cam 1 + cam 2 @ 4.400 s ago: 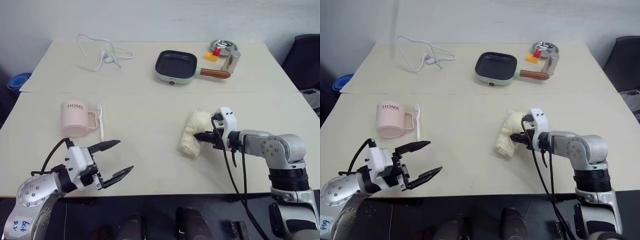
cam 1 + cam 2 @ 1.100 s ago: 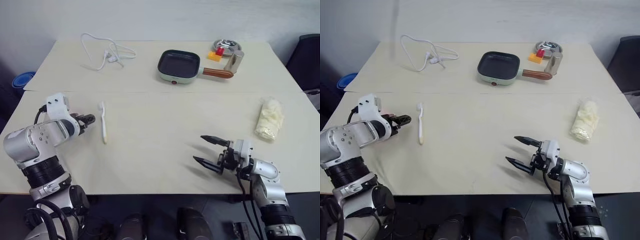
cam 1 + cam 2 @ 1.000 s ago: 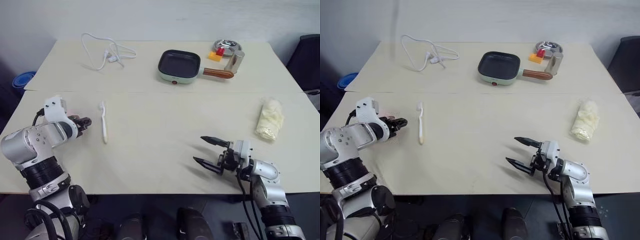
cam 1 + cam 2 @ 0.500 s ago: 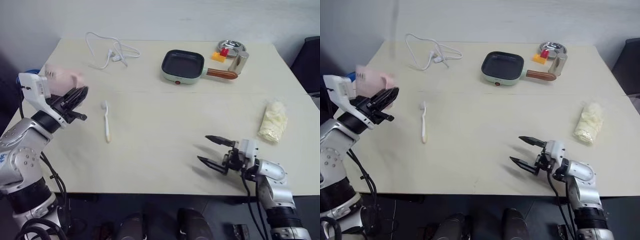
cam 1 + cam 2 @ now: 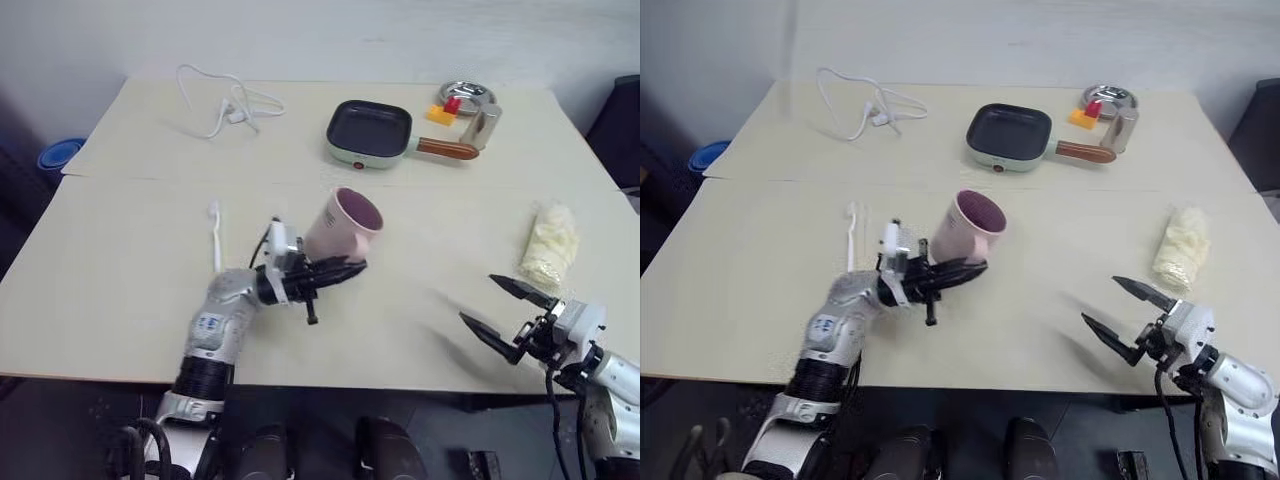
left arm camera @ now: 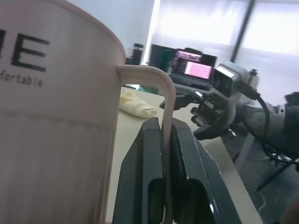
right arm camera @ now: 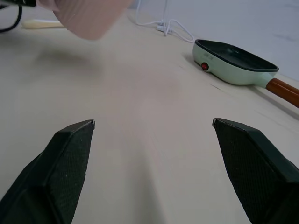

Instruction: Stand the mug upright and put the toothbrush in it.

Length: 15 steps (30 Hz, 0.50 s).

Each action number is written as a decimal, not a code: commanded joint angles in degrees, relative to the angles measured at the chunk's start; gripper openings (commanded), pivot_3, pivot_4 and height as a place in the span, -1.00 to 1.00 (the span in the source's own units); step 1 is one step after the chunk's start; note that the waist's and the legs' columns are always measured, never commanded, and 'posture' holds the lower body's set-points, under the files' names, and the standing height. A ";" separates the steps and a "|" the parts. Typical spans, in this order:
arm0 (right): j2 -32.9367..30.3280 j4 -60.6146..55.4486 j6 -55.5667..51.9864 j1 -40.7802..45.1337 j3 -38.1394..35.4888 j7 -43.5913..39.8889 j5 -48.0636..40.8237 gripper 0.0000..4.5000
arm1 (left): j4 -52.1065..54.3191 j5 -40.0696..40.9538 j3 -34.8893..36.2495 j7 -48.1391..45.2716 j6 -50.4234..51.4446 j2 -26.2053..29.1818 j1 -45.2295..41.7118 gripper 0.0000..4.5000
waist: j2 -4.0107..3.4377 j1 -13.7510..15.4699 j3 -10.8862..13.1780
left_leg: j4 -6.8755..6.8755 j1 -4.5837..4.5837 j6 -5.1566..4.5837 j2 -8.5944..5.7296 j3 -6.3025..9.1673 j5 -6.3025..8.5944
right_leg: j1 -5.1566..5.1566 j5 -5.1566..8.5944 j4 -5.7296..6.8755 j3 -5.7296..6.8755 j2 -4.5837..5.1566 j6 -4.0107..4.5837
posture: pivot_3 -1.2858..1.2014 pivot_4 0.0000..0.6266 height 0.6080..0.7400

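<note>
A: Surface? Anything cut off?

B: Two pale cream tables (image 5: 120,300) butted edge to edge, seam running across; matte, smooth. Plain white wall behind. A dark chair is cropped at the 3 o'clock edge, a blue round object half hidden past the 9 o'clock edge.

A: Largest item on top?

B: Mint-green square frying pan (image 5: 369,132), dark inside, wooden handle, at 12 o'clock. Beside it a metal cylinder (image 5: 484,124) and a small steel dish (image 5: 466,92); the red and yellow pieces in front of it are too small to name. Coiled white cable (image 5: 226,100) at 11 o'clock. Crumpled cream cloth (image 5: 551,246) at 3 o'clock.

A: Mug?

B: Pink ribbed mug (image 5: 343,224), centre, lifted off the table and tilted, dark mouth facing 2 o'clock. Left gripper (image 5: 343,270) is clamped on its thin loop handle; the left wrist view shows the handle pinched between the black fingers.

A: Toothbrush?

B: Slim white toothbrush (image 5: 215,235) flat on the table at 9 o'clock of the mug, apart from it.

A: Right gripper?

B: Right gripper (image 5: 505,314), at 4 o'clock, spread wide, holding nothing.
</note>
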<state>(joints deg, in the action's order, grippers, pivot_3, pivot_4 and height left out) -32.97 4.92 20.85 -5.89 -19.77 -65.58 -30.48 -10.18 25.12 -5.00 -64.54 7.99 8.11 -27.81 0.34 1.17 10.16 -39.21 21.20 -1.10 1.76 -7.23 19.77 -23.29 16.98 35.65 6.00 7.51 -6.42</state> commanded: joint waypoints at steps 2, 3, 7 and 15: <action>-0.99 -9.86 -4.67 -5.59 -0.70 -0.39 -4.53 0.88 | -6.62 -0.17 -2.06 -5.29 -4.01 -1.34 -0.94 -0.99 | 0.00 0.00 0.00 | -0.01 0.00 -0.01 0.01 0.01 0.00 | 0.00 0.00 -0.02 0.00 0.02 0.00 | 0.03 -0.52 1.00; -1.07 -11.04 -5.32 -6.76 -0.74 -0.22 -4.54 0.88 | -7.64 0.34 -2.10 -5.88 -3.21 -1.47 -0.91 -0.88 | 0.00 0.04 0.00 | -0.01 -0.01 -0.02 0.01 0.04 0.01 | 0.00 0.00 -0.03 0.00 0.02 0.00 | 0.03 -0.52 1.00; -0.88 -13.83 -7.08 -8.63 -1.13 0.34 -5.07 0.88 | -9.96 0.56 -1.25 -6.26 -2.41 -0.82 -0.13 -0.40 | 0.00 0.11 0.00 | -0.04 0.00 -0.09 0.04 0.08 0.02 | 0.02 0.00 -0.03 0.02 0.10 0.00 | 0.03 -0.52 1.00; -1.06 -13.98 -8.72 -3.93 2.13 -3.01 -5.45 0.88 | -0.06 0.11 1.63 -3.15 -1.81 5.45 6.20 0.66 | -0.03 -0.49 -0.02 | -0.04 -0.01 -0.09 0.18 0.14 0.01 | 0.03 0.00 0.00 0.05 0.11 0.00 | 0.03 -0.52 1.00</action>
<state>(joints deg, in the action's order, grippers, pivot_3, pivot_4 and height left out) -33.24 -8.39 11.92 -10.41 -17.82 -67.39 -35.01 -14.37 24.79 -4.82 -68.92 6.39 12.62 -22.71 0.31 0.68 10.15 -39.25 21.20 -1.19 1.97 -7.08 19.79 -23.26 16.98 35.66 6.05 7.61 -6.42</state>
